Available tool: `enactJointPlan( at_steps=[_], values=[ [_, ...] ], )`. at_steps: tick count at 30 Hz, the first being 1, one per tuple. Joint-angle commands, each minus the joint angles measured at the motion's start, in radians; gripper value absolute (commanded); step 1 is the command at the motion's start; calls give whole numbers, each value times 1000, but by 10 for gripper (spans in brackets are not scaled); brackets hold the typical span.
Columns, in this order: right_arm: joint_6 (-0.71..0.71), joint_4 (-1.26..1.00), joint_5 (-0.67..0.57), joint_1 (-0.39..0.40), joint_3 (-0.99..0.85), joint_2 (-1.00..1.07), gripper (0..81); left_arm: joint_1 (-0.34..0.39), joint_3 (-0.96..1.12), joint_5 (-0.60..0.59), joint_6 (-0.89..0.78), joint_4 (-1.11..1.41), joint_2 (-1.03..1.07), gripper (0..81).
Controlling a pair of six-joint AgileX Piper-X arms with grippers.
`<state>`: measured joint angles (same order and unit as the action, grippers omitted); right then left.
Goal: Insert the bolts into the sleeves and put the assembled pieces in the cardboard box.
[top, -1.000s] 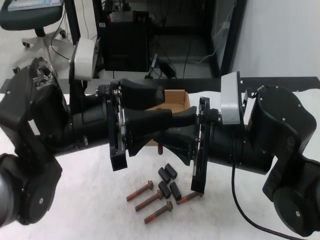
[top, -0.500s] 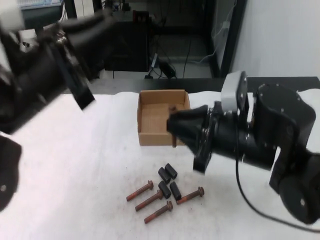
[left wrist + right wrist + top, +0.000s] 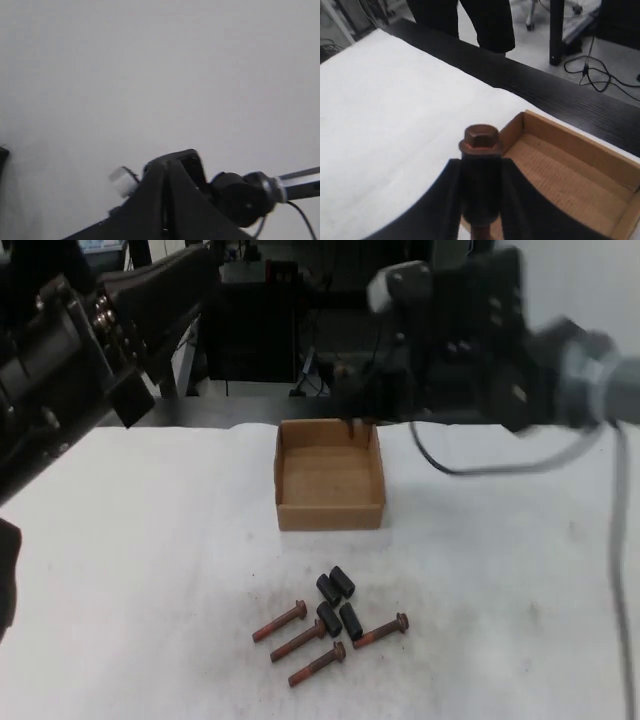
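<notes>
- High view first: the left arm is lifted high and off to the side, well clear of the parts. I'd judge it is parked there to leave the middle free.
- The left gripper (image 3: 166, 180) points out at a bare wall, its two fingers pressed together with nothing between them.
- Far below that gripper, on the white cloth (image 3: 150, 570), four loose bolts (image 3: 279, 622) and four loose sleeves (image 3: 341, 581) lie in one cluster, some of them touching. This is the stock waiting to be paired, and neither hand is near it.
- Beyond the cluster sits the open cardboard box (image 3: 330, 515), almost under the right gripper, and the floor that shows is bare. It looks placed there so a finished piece can simply be let fall in.
- The right gripper (image 3: 481, 200) is clamped on a dark sleeve (image 3: 480, 180) with a bolt (image 3: 481, 139) run through it, the hex head standing proud above the fingers. By the look of it, that is one assembled piece.
- The piece hangs upright below the wrist, over the box's rim near a corner rather than over the middle of the floor. I'd say it wants carrying a little further in before release, or it may clip the wall and tumble outside.
- The right arm is raised and stretched across above the box's far edge, with the wrist tipped down toward the opening.
</notes>
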<state>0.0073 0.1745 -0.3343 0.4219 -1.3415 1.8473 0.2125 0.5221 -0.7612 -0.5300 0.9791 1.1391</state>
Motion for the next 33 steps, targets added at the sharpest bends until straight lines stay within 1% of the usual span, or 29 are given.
enactJointPlan(
  at_steps=[1, 3, 8, 13, 17, 19, 25, 27, 30, 33],
  values=[
    [-7, 67, 30, -3, -90, 61, 8, -3, 3, -69, -63, 3, -13, 3],
    [-7, 100, 50, -3, -166, 132, 8, -3, 3, -81, -105, 3, -13, 3],
    [-7, 200, 105, -3, -317, 267, 8, -3, 3, -93, -129, 3, -13, 3],
    [-7, 212, 119, -5, -339, 334, 8, -3, 3, -93, -129, 3, -13, 3],
    [-7, 212, 92, -5, -339, 354, 1, -3, 3, -95, -129, 3, -13, 3],
    [-7, 209, 65, -5, -339, 358, 38, -3, 3, -116, -129, 3, -13, 3],
    [-7, 203, 68, -5, -339, 357, 267, -3, 3, -166, -129, 3, -13, 3],
    [-7, 203, 75, -5, -339, 357, 323, -3, 3, -173, -129, 3, -13, 3],
    [-7, 203, 75, -5, -339, 353, 338, -3, 3, -183, -129, 3, -13, 3],
    [-7, 203, 75, -5, -339, 332, 338, -3, 3, -226, -129, 3, -13, 3]
  ],
)
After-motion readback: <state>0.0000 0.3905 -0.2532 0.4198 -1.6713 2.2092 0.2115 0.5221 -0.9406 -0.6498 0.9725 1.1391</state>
